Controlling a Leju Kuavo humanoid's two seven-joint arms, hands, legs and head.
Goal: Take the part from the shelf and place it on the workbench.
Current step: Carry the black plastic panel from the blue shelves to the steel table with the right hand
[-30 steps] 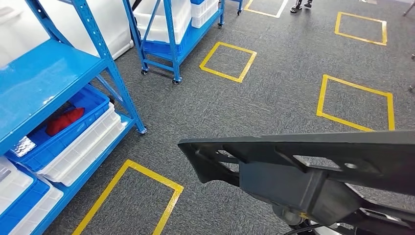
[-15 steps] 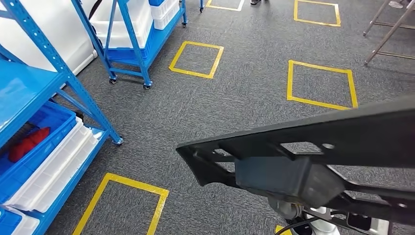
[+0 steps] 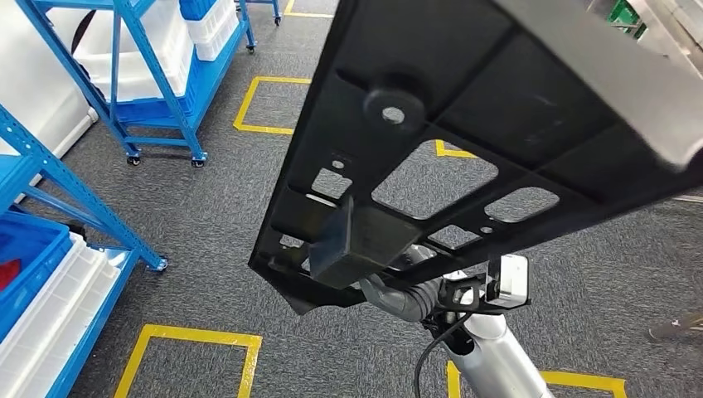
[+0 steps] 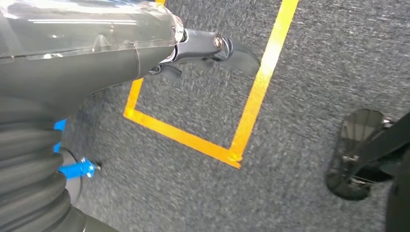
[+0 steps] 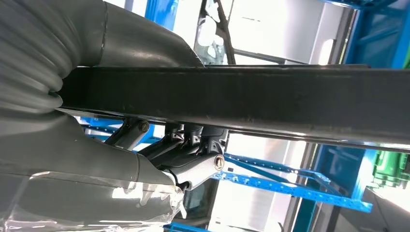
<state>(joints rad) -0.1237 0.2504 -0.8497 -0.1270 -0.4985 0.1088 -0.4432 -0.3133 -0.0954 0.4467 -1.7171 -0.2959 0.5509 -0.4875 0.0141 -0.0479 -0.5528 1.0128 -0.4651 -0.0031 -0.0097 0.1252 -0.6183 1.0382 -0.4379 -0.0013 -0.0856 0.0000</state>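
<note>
Grey carpet (image 3: 249, 215) marked with yellow tape squares (image 3: 186, 336) forms the floor of the work area. The black plastic part (image 3: 464, 124), a flat ribbed panel with cut-outs and a box-shaped boss, is off the shelf and carried in the air, clamped in the right hand (image 5: 145, 145): the thumb lies across one face and the fingers press the other. The left hand (image 4: 203, 48) hangs over the carpet holding nothing, fingers loosely apart. Blue shelving racks (image 3: 157, 75) with white bins stand well away from the right hand. Judgement: pickup is complete; transport and placement on the workbench remain.
</note>
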